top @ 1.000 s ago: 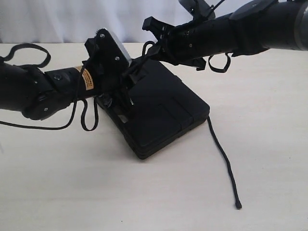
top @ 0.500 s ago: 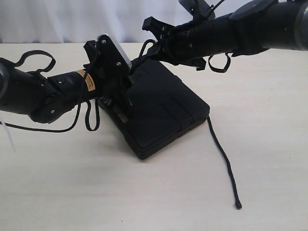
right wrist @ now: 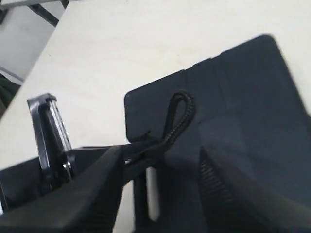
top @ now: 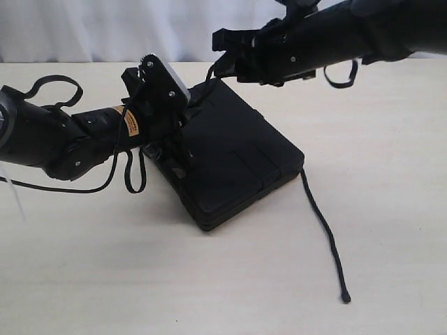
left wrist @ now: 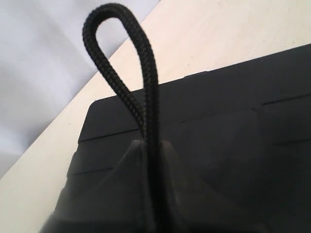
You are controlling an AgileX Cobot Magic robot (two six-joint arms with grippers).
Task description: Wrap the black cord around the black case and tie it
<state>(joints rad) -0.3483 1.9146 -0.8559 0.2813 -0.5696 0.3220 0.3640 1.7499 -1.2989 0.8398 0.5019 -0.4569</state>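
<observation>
The black case (top: 237, 160) lies flat in the middle of the table, one corner toward the front. My left gripper (top: 188, 110) sits over its far left corner, shut on a doubled loop of the black cord (left wrist: 121, 63). The loop sticks out from between the pressed fingers of this gripper (left wrist: 150, 155), with the case (left wrist: 228, 141) behind. My right gripper (top: 218, 56) hangs just above, open. Its two fingers stand apart in the right wrist view (right wrist: 160, 182), with the cord loop (right wrist: 181, 114) beyond them and untouched. The cord's free tail (top: 325, 227) trails off the case's right corner.
The cord's tip (top: 346, 298) rests near the front right of the cream table (top: 105, 265). Thin robot cables (top: 130, 174) loop by the left arm and under the right arm (top: 342, 73). A white curtain (top: 105, 28) closes the back.
My left gripper has shut on the cord loop. My right gripper has opened, let the cord go and lifted up and to the right.
</observation>
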